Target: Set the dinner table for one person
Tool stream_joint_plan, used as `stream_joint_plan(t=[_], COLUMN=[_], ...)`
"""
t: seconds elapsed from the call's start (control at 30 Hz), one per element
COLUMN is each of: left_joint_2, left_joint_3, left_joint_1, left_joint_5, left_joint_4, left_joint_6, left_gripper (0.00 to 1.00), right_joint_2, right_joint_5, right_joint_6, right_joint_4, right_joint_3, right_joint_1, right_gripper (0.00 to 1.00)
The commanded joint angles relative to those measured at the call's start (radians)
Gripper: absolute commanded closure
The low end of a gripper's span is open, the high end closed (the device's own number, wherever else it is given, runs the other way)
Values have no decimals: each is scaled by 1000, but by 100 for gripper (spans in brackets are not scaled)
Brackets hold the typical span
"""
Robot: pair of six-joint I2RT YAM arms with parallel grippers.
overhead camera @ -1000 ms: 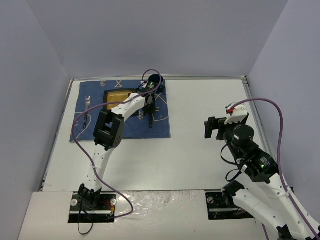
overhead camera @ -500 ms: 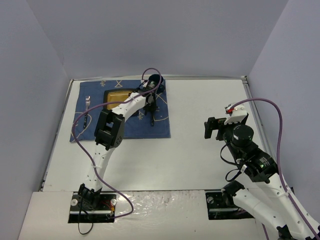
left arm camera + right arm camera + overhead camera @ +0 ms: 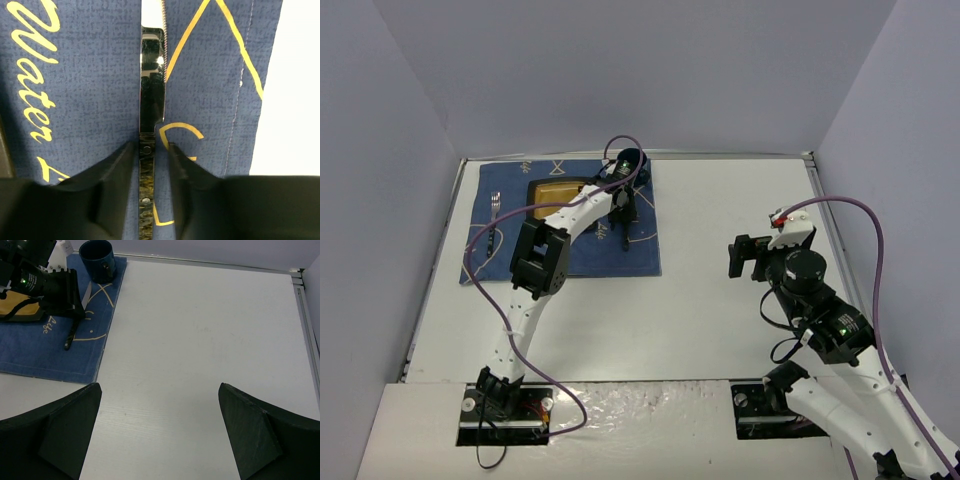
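Observation:
The dinner table (image 3: 720,220) is a white top with a metal rim. A dark blue cloth (image 3: 580,255) lies at its back left and carries a yellow plate (image 3: 556,192), a fork (image 3: 494,215) and a dark mug (image 3: 630,160). A knife (image 3: 151,100) lies flat on the cloth to the right of the plate. My left gripper (image 3: 151,150) hangs over the knife's handle, its jaws slightly apart on either side with a gap on the right. My right gripper (image 3: 740,257) is wide open and empty above bare table at the right.
The right wrist view shows the mug (image 3: 98,259), the knife (image 3: 75,330) and the left gripper (image 3: 65,287) at the cloth's right edge. Grey walls stand close round the table on three sides.
My left gripper has shifted slightly toward the back of the table over the knife. The right arm has not moved.

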Motion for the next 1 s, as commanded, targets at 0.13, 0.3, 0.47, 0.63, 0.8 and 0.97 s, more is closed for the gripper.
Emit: stream_joint_plan(t=[0.13, 0.3, 0.47, 0.63, 0.8, 0.97], left_joint_2=[-108, -155, -173, -178, -189, -195], left_joint_3=[-41, -111, -180, -202, -209, -214], left_joint_1=[5, -1, -19, -31, -46, -52], left_joint_5=[1, 16, 40, 40, 40, 40], left_joint_4=[63, 94, 131, 143, 153, 152], left_joint_6=[-24, -35, -53, -61, -63, -65], left_gripper=[62, 61, 61, 61, 61, 61], right_joint_2=[7, 8, 5, -8, -9, -14], right_joint_5=[-1, -5, -13, -15, -15, -17], right_joint_6=[8, 17, 31, 43, 51, 55], right_joint_4=[62, 62, 62, 61, 62, 61], right_joint_3=[11, 12, 8, 3, -4, -5], right_joint_1=[-5, -5, -6, -6, -6, -6], right_gripper=[0, 0, 0, 0, 0, 0])
